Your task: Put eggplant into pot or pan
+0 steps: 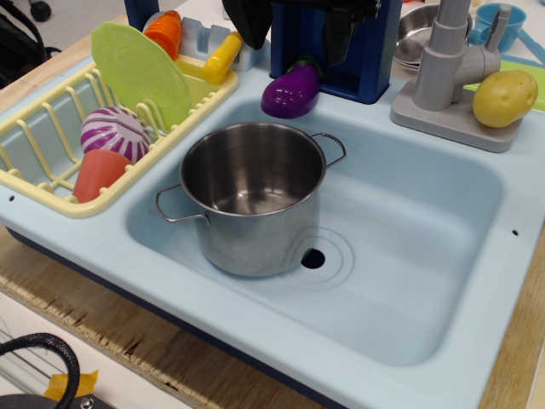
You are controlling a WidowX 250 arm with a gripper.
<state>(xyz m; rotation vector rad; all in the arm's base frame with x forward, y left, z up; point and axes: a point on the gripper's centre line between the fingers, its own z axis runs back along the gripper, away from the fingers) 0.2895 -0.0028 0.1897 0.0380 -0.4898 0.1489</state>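
The purple eggplant with its green cap lies on the back rim of the light blue sink, just behind the basin. The steel pot stands upright in the left part of the basin, empty, with two wire loop handles. My gripper hangs at the top edge of the view, right above the eggplant. Its two black fingers are spread wide, one on each side, and hold nothing. The upper part of the gripper is cut off by the frame.
A yellow dish rack at the left holds a green plate, a purple-and-white striped ball and an orange cup. A grey faucet and a yellow potato stand at the back right, a steel bowl behind them.
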